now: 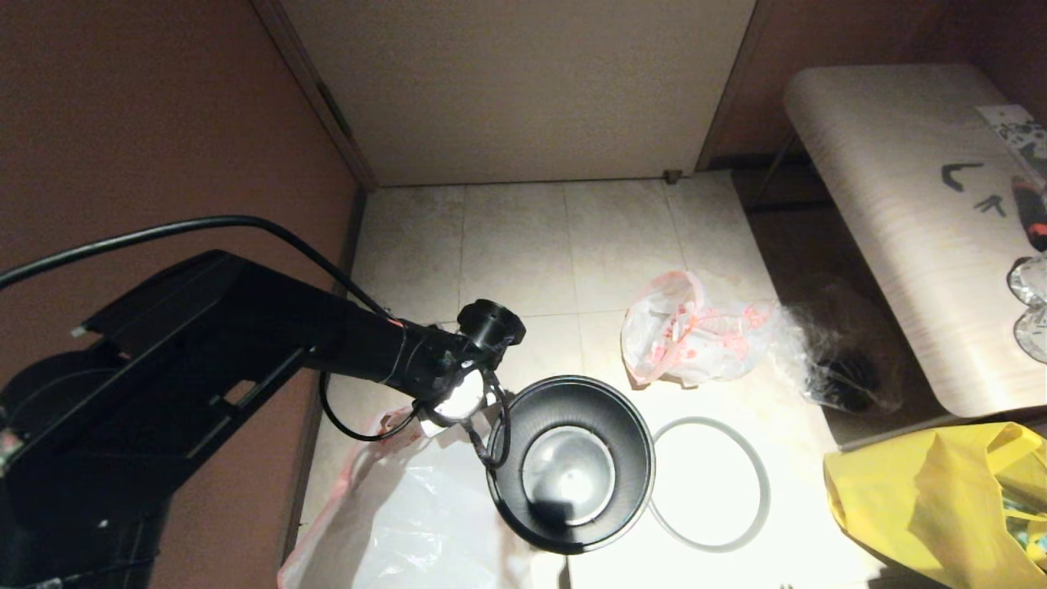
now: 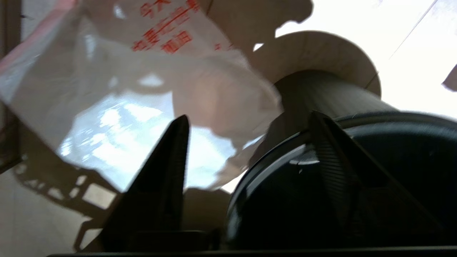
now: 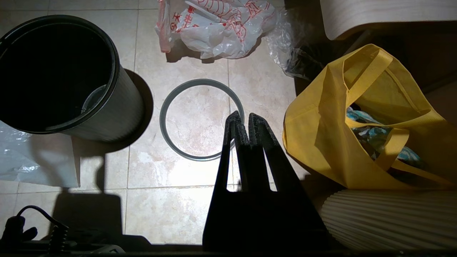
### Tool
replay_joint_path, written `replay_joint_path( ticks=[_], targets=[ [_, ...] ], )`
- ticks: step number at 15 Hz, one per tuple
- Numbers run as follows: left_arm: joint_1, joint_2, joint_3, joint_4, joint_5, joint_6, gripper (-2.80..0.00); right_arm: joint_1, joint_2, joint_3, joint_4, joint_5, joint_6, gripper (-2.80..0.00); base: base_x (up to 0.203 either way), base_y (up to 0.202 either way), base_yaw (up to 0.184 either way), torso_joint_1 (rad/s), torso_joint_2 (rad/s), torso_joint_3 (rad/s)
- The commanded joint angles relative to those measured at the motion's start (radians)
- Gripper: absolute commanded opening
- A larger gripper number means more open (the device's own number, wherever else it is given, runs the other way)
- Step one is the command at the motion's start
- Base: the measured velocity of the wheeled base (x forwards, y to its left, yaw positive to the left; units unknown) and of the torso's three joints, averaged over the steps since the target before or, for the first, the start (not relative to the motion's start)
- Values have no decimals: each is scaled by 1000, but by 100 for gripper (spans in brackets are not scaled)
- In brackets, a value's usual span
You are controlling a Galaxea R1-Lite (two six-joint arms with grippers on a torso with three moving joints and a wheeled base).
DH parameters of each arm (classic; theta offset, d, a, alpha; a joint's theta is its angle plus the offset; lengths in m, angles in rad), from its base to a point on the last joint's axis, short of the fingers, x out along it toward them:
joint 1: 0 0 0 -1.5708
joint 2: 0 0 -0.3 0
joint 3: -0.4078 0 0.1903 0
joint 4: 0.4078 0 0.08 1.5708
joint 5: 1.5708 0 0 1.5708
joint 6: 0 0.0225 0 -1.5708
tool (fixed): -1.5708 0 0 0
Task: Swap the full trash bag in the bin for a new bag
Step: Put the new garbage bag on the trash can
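The black bin (image 1: 630, 442) stands empty on the tiled floor, and its grey hoop (image 1: 764, 491) lies flat on the floor to its right. My left gripper (image 1: 470, 417) is open at the bin's left rim. In the left wrist view that gripper (image 2: 249, 117) has the bin's rim (image 2: 271, 167) between its fingers, with nothing gripped. The new bag (image 1: 409, 515) lies spread out left of the bin, and it shows some red print (image 2: 160, 89). The lumpy full trash bag (image 1: 687, 331) lies farther back. My right gripper (image 3: 242, 116) is shut and empty above the hoop (image 3: 201, 81).
A clear crinkly bag (image 1: 842, 360) with dark contents lies beside the full bag. An open yellow bag (image 1: 941, 499) stands at the right. A pale bench (image 1: 900, 204) sits behind it. A brown wall (image 1: 164, 123) runs close on the left.
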Motion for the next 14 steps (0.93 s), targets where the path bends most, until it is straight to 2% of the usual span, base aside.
replay_joint_path(
  ticks=[1,8,14],
  targets=[
    [0,65,-41,1,4,-5,0,0,1,-1,1,0,-1,-280,0,0,0,0,0,0],
    [29,189,-146,-1,35,17,0,0,1,-1,1,0,-1,-280,0,0,0,0,0,0],
    [37,214,-92,-1,35,17,0,0,1,0,1,0,-1,-280,0,0,0,0,0,0]
  ],
)
